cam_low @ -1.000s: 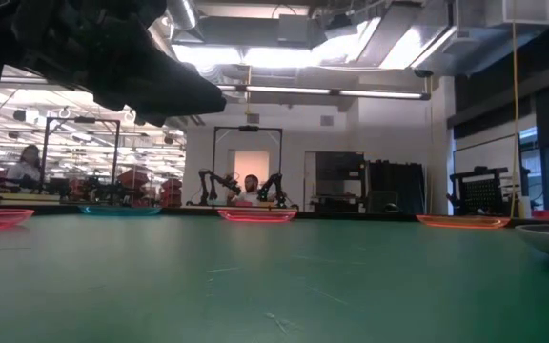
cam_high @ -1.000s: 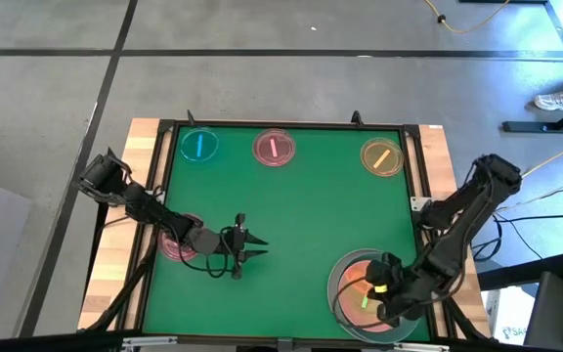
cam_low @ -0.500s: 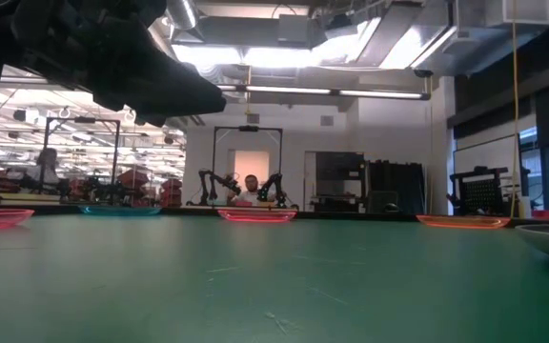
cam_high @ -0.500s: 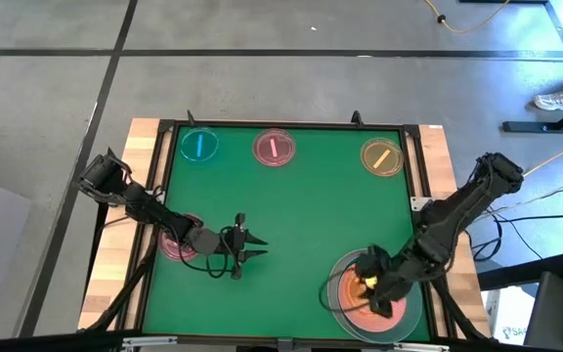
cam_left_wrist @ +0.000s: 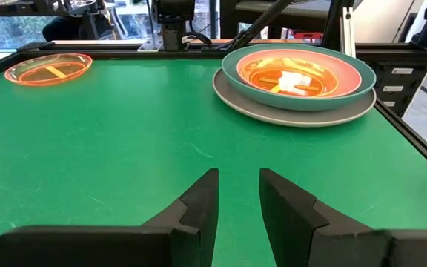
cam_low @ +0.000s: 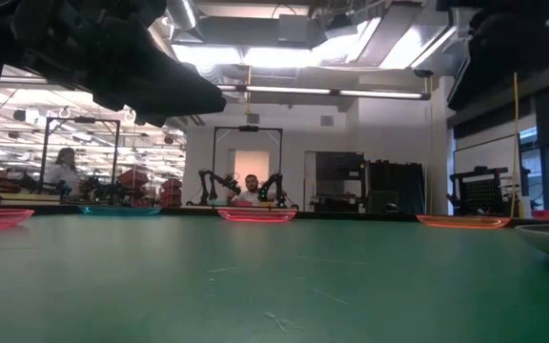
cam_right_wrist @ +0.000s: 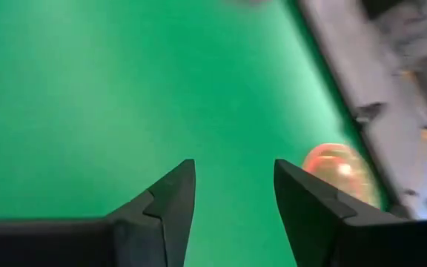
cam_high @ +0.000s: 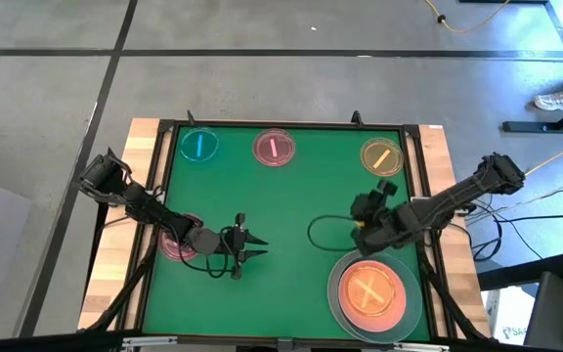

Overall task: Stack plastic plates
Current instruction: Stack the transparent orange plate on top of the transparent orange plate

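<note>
The right gripper [cam_high: 357, 223] hangs empty, fingers spread, just beyond the stack [cam_high: 372, 290] near the table's front right corner. The nearest loose dish is the amber plate [cam_high: 381, 156] at the far edge. Its low rim looks easy to skid off, and the left gripper [cam_high: 249, 246], slightly parted, waits mid-table.

The right claw [cam_high: 359, 223] has left the plate stack [cam_high: 373, 290], now empty.

Green table mat [cam_high: 291, 205], blue plate [cam_high: 199, 146], pink plate [cam_high: 274, 149], amber plate [cam_high: 381, 156], grey, teal and orange-pink stack [cam_high: 373, 294], dark arms
</note>
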Motion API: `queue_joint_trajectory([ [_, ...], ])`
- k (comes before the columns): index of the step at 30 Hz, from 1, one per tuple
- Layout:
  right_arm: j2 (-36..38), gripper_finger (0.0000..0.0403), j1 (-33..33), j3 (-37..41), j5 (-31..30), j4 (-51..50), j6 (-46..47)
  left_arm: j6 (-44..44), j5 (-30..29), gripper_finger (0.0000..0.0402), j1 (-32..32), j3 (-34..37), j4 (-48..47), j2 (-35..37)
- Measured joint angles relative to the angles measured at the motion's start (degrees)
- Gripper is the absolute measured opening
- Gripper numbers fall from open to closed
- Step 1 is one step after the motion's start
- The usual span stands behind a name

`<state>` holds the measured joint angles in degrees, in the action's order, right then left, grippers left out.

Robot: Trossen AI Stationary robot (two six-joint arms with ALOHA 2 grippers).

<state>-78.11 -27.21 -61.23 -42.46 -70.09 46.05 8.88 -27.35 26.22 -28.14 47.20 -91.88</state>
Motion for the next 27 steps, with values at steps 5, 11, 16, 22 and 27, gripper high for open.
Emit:
queue_joint_trajectory([
  [5,0.07,0.0177,3.92,1.35,-3.0,-0.36,2.59,0.0,0.0,0.0092,0.0,0.0,0.0,0.0],
  [11,0.03,0.0177,13.78,7.62,2.42,2.44,-1.49,0.0,0.0,0.0092,0.0,0.0,-0.01,0.0],
  [16,0.04,0.0177,23.52,14.75,4.1,8.86,-7.33,0.0,0.0,0.0092,0.0,0.0,-0.01,0.0],
  [22,0.02,0.0177,35.88,21.23,8.83,20.02,-16.13,-0.01,-0.01,0.0092,-0.09,0.0,-0.01,0.0],
  [27,0.02,0.0177,45.13,24.15,12.81,30.4,-22.84,-0.02,-0.02,0.0092,-0.11,0.0,-0.04,0.0],
])
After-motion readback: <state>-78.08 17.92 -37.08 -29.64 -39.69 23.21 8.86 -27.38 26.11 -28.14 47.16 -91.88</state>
